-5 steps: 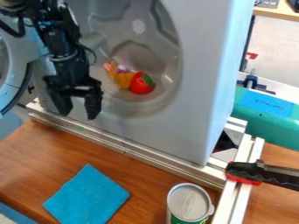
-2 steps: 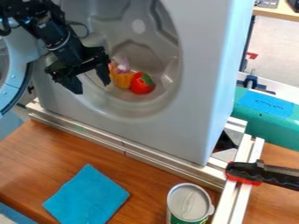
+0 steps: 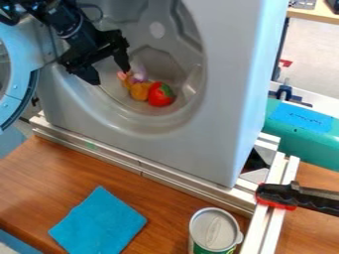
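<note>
Currently the gripper (image 3: 109, 75) hangs at the left side of the washer's round opening, its two fingers spread apart with a gap between them and nothing grasped. The black arm (image 3: 69, 25) comes in from the upper left, and the fingertips point down toward the drum (image 3: 145, 120). The fingertip on the picture's right is near the small pile of toys inside – whether it touches any of them is hard to tell.

In that pile, low in the drum, an orange toy (image 3: 140, 92) lies right beside a red toy (image 3: 159, 96) with a green patch on its upper right. A purple piece (image 3: 138, 77) shows just above the orange one, and a small pink piece (image 3: 122, 76) at its upper left, closest to the gripper.

The grey washer (image 3: 205, 144) stands behind a metal rail (image 3: 119, 159) on the wooden bench (image 3: 39, 173), its round door (image 3: 25, 64) swung out at the picture's left. In front of the rail lie a blue cloth (image 3: 98, 221), flat and set cornerwise, and a lidded can (image 3: 213, 230), upright near the bottom edge. A black and red clamp (image 3: 281, 196) sits on the rails at the right – beyond it is a teal box (image 3: 301, 141) with blue tape (image 3: 301, 117) on top
</note>
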Controlling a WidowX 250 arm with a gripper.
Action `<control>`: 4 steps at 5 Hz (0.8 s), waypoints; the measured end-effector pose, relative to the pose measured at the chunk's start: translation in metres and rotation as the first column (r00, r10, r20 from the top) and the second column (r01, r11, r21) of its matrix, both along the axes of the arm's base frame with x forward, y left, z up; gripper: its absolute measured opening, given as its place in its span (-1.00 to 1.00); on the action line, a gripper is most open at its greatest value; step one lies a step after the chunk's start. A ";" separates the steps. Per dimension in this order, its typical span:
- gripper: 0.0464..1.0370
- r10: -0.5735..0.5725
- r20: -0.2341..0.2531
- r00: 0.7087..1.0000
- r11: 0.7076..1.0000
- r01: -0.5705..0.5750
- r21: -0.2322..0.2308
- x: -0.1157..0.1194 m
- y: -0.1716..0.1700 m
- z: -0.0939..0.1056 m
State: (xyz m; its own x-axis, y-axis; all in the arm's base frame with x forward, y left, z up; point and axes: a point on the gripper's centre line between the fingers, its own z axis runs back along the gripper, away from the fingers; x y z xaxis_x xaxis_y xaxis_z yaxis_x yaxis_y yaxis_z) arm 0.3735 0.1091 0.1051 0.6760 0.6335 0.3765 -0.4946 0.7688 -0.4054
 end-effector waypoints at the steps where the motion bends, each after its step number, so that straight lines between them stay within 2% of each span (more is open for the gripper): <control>1: 0.93 -0.005 0.010 1.000 1.000 0.005 -0.003 0.012 -0.012 -0.001; 3: 0.93 0.029 -0.076 0.997 0.999 -0.031 -0.023 0.032 -0.014 -0.042; 4: 0.93 0.034 -0.108 0.994 0.999 -0.035 -0.005 0.044 -0.019 -0.053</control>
State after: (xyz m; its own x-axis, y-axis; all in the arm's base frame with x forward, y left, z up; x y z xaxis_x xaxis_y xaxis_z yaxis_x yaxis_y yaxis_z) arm 0.4172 0.0901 0.0519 0.6901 0.6596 0.2979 -0.5619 0.7477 -0.3538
